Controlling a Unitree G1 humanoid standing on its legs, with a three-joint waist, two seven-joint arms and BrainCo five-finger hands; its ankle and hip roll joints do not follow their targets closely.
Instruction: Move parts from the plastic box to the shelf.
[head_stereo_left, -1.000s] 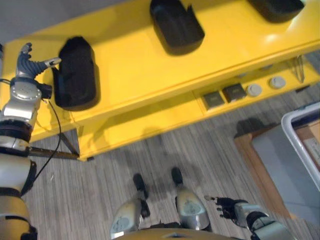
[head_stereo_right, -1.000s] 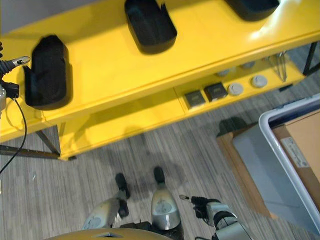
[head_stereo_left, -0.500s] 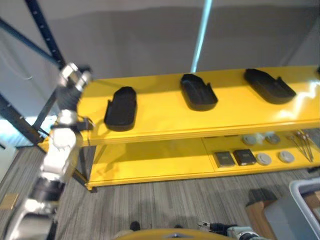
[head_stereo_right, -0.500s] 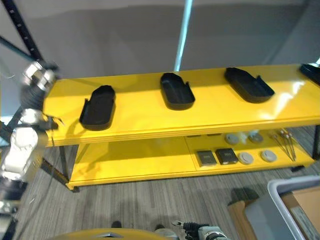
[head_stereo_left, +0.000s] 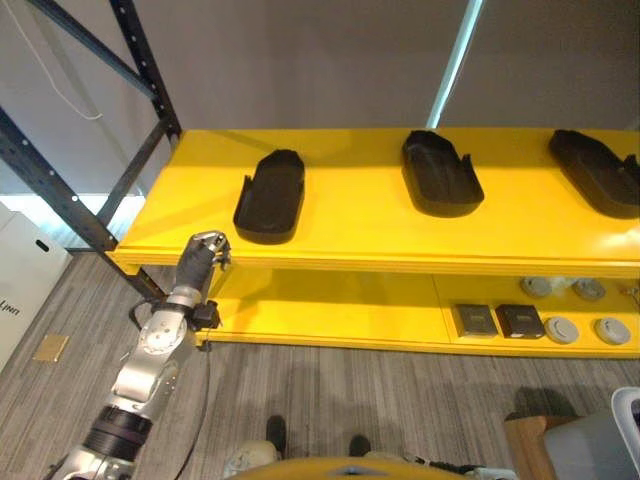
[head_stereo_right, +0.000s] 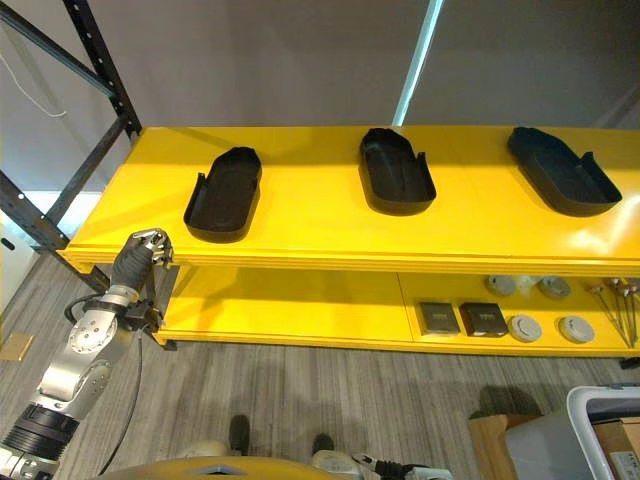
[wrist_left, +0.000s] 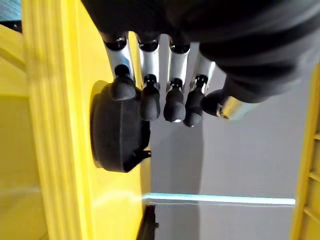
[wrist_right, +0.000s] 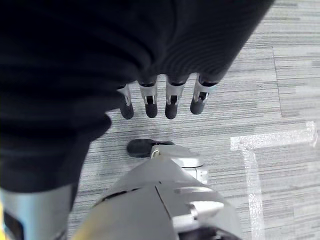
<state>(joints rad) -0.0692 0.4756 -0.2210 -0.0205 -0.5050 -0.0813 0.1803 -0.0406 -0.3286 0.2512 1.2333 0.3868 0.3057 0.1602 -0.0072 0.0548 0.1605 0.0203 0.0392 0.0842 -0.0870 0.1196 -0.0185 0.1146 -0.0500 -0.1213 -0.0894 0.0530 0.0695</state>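
Placement on the yellow shelf looks complete for three black parts, so with left hand and right hand relaxed and empty, return to the plastic box.

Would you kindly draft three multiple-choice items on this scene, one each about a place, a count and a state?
1. Where do the black parts lie?
A. On the floor
B. On the top shelf
C. On the lower shelf

2. How many black parts show on the top shelf in the right eye view?
A. One
B. Three
C. Five

3. What is the left hand holding?
A. Nothing
B. A black part
C. A grey disc

Answers:
1 B: the left part, the middle part and the right part rest on the top shelf.
2 B: those three.
3 A: the left hand hangs in front of the shelf edge, fingers relaxed around nothing.
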